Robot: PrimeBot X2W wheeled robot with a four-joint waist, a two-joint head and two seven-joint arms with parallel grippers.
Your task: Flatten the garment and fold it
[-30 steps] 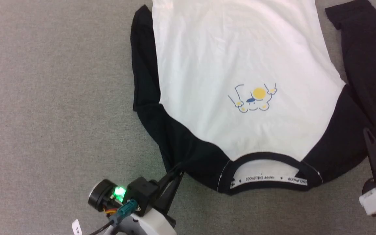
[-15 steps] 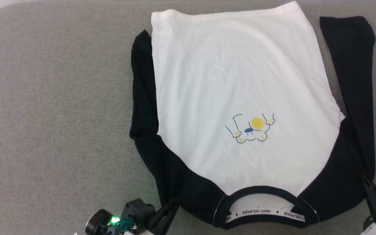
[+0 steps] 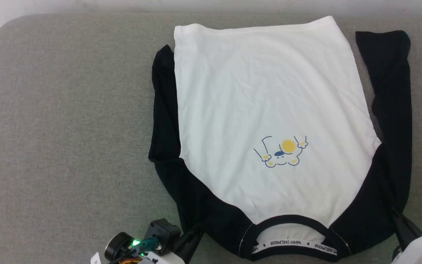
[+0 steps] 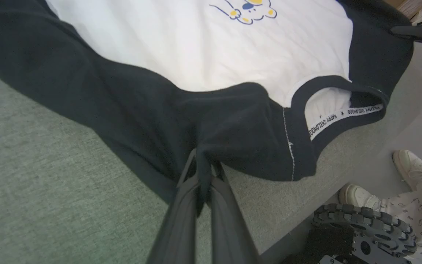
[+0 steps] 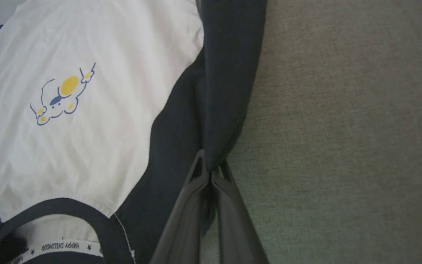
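left gripper (image 4: 205, 161), right gripper (image 5: 211, 167) still pinching shoulders of garment (image 3: 269, 110), camera lifted, hem (image 3: 255, 28) now visible

A white long-sleeved shirt (image 3: 269, 91) with black raglan sleeves and collar lies spread flat, front up, right of centre in the head view: collar at the bottom edge, hem near the top, sleeves lying alongside the body, yellow-and-blue cartoon print upside down

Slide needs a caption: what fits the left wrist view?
Left jaws pinch the black shoulder of the shirt beside its collar, on grey surface.
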